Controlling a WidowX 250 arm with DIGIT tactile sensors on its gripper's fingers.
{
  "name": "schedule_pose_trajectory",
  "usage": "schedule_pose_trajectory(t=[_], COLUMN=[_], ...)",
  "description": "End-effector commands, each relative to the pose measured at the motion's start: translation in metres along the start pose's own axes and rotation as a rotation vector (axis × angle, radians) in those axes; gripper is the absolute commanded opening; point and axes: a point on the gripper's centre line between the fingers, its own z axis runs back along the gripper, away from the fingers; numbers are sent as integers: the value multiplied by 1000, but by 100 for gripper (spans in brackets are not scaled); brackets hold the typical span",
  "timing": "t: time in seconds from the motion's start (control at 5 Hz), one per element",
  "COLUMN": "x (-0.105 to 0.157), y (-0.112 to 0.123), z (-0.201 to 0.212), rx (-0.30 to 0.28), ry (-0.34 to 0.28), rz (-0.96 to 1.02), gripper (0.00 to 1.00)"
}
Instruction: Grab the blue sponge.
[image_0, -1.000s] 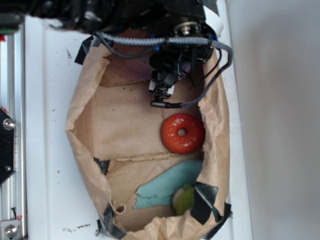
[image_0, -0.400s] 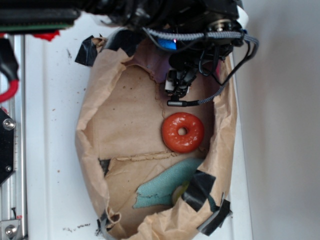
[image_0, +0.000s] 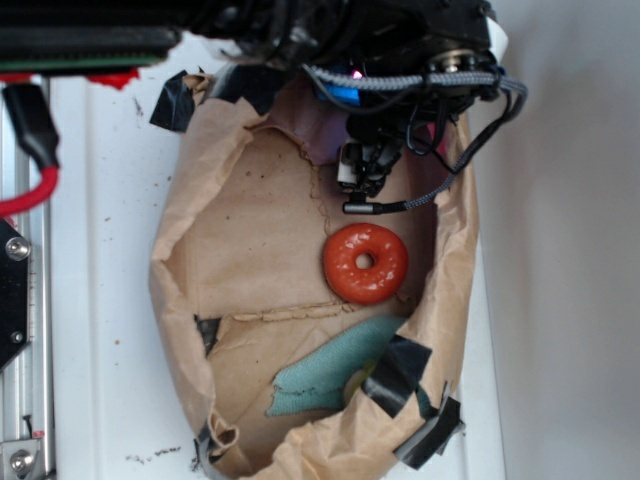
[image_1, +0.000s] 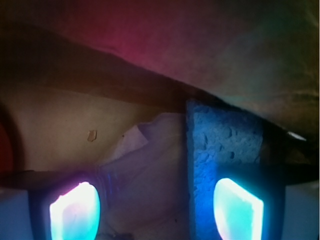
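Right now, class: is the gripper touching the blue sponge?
Cannot tell. In the wrist view the blue sponge rises behind one fingertip; glare hides any contact or gap.

Orange ring (image_0: 365, 263) on brown paper liner (image_0: 250, 240); teal cloth (image_0: 335, 375) below; black tape (image_0: 398, 372) on rim.

Since the earliest view the gripper (image_0: 368, 178) sits farther right and slightly higher; the paper bag (image_0: 190, 260) has shifted right, its taped rim now covering the green object.

Dim, blurry wrist view; glaring glow.
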Motion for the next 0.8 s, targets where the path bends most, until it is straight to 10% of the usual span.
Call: schedule_pose_trajectory(t=[0.0, 0.4, 0.6], x=[-8, -5, 0], y=[25, 15, 16], z=[69, 54, 46], rx=[-27, 257, 264], ry=[-170, -164, -139], rz=[-42, 102, 104], gripper=[100, 100, 100])
